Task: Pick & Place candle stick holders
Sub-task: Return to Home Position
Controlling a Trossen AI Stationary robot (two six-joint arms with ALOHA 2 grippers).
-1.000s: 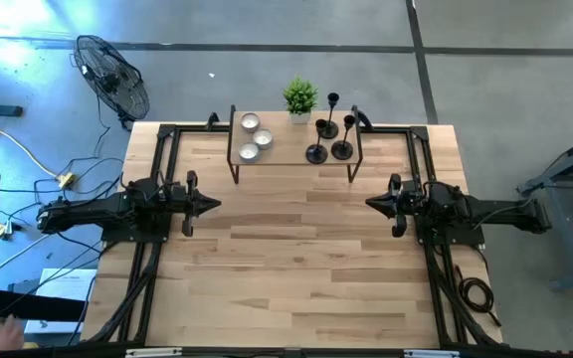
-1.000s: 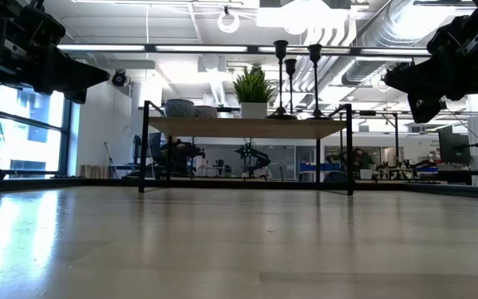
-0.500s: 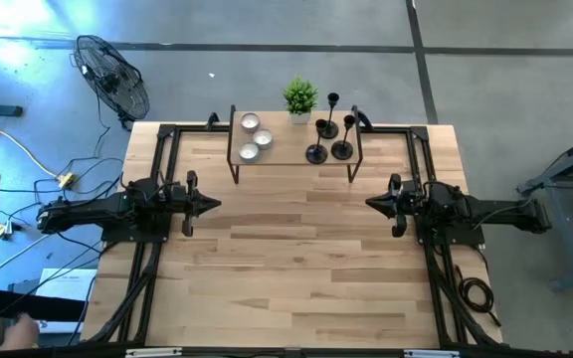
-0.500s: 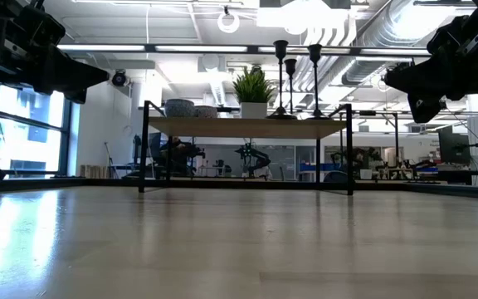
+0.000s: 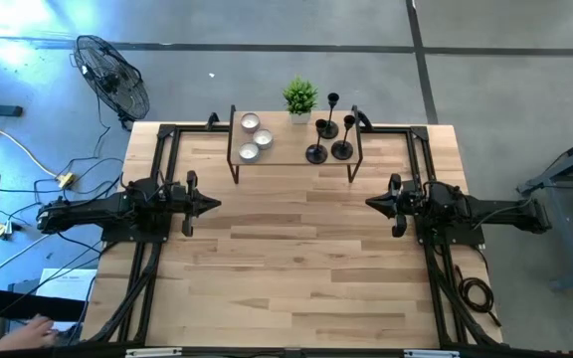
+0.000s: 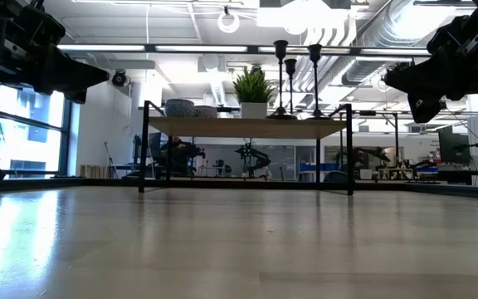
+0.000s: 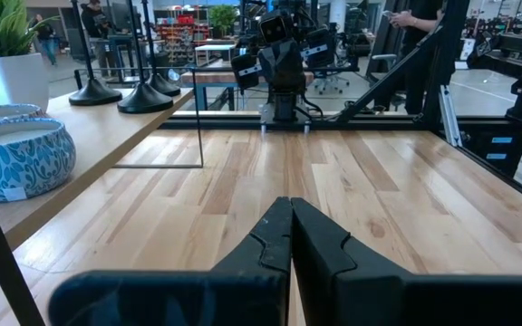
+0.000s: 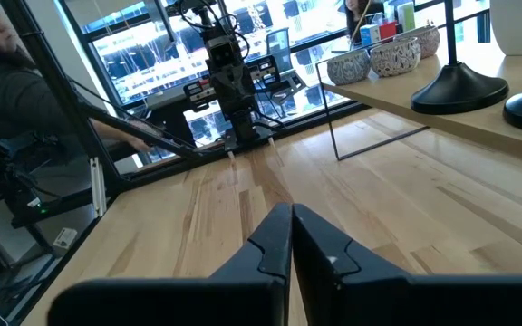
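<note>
Three black candle stick holders (image 5: 328, 133) stand by their round bases on the right half of a small raised wooden shelf (image 5: 294, 152) at the table's far edge; in the low view (image 6: 297, 79) their stems rise above the shelf top. My left gripper (image 5: 217, 204) is shut and empty above the table's left side. My right gripper (image 5: 369, 203) is shut and empty above the table's right side. Both hang clear of the table, pointing at each other.
On the shelf's left half stand several round patterned tins (image 5: 254, 137); a small potted plant (image 5: 299, 99) stands at its far middle. The shelf has thin black metal legs (image 6: 144, 145). A floor fan (image 5: 112, 78) stands off the table's far left corner. A person (image 8: 25, 72) stands beyond the table's left side.
</note>
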